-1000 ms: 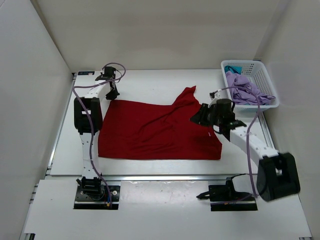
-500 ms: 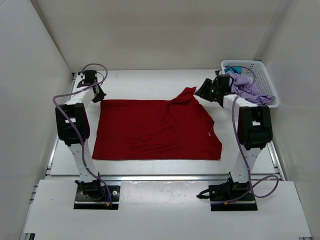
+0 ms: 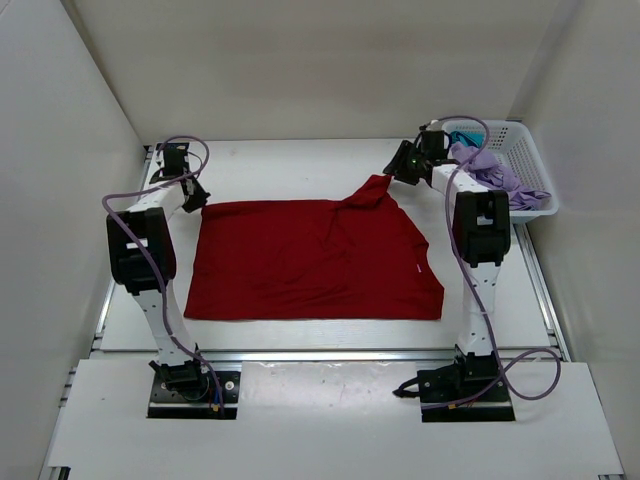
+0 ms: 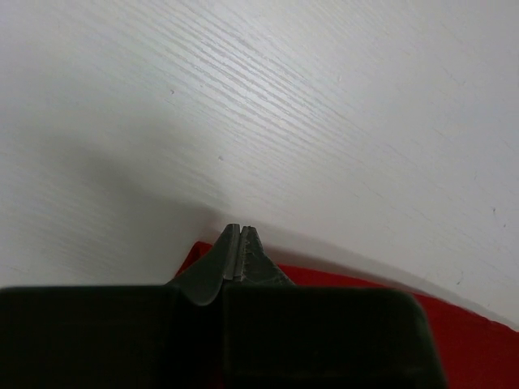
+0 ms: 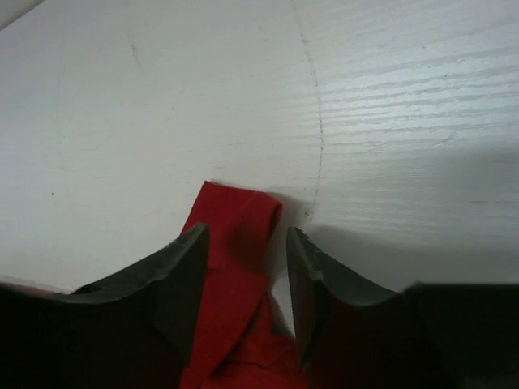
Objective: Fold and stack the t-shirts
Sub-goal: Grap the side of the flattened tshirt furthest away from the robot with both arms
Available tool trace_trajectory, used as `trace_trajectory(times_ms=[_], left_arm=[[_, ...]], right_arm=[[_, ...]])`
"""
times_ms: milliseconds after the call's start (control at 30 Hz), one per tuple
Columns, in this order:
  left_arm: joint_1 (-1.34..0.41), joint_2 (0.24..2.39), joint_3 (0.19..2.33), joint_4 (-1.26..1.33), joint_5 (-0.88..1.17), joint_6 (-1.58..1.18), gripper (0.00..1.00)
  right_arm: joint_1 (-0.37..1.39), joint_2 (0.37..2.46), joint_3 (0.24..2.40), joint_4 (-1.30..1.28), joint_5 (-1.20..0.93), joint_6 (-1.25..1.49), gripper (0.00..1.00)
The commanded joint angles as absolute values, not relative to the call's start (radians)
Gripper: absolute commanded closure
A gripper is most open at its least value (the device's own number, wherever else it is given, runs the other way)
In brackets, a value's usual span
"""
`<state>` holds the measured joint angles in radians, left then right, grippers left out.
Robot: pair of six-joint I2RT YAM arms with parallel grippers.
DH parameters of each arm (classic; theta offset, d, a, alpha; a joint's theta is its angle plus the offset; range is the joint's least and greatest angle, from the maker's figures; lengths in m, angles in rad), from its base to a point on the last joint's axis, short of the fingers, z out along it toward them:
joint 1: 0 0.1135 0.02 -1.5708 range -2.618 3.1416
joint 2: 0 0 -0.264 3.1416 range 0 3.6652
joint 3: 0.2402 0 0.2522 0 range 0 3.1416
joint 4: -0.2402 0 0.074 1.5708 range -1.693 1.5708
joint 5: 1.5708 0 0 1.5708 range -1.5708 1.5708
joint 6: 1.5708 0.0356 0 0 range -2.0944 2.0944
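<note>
Our dark red t-shirt lies spread on the bench. Our left gripper is pinched closed at its far-left corner; our right gripper stands part open, straddling the bunched far-right sleeve.

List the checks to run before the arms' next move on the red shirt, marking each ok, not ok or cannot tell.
Left gripper shut at the dark red t-shirt's far left corner: ok.
Fabric pinched in it: cannot tell.
Right gripper open, straddling the fabric tip: ok.
Shirt spread flat: not ok, far right part bunched.
Lavender t-shirt inside the white basket: ok.
</note>
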<state>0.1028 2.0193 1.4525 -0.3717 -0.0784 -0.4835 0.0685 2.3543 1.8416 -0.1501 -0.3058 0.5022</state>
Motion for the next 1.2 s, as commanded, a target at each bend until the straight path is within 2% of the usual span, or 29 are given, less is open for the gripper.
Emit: trace_trajectory(times_ms=[0, 167, 200, 533, 800, 900, 967, 1167], left_arm=[[0.098, 1.994, 1.494, -0.350, -0.074, -0.469, 1.00], [0.090, 2.013, 1.503, -0.362, -0.078, -0.466, 1.00], [0.092, 2.016, 1.488, -0.347, -0.077, -0.463, 1.00], [0.080, 2.031, 1.502, -0.345, -0.080, -0.462, 1.00], [0.071, 2.042, 1.503, -0.339, -0.084, -0.465, 1.00], [0.072, 2.039, 1.496, -0.338, -0.077, -0.466, 1.00], [0.075, 2.040, 1.494, -0.339, -0.075, -0.469, 1.00], [0.071, 2.022, 1.491, -0.333, -0.057, -0.471, 1.00]], right_arm=[[0.046, 2.385, 1.920, -0.189, -0.307, 0.517, 0.60], [0.041, 2.414, 1.947, -0.192, -0.339, 0.520, 0.69], [0.035, 2.457, 2.004, -0.218, -0.359, 0.532, 0.75], [0.031, 2.549, 2.178, -0.307, -0.413, 0.548, 0.77], [0.035, 2.533, 2.180, -0.360, -0.376, 0.528, 0.76], [0.047, 2.510, 2.154, -0.364, -0.358, 0.519, 0.86], [0.043, 2.493, 2.132, -0.351, -0.362, 0.523, 1.00], [0.078, 2.369, 2.063, -0.328, -0.307, 0.486, 1.00]])
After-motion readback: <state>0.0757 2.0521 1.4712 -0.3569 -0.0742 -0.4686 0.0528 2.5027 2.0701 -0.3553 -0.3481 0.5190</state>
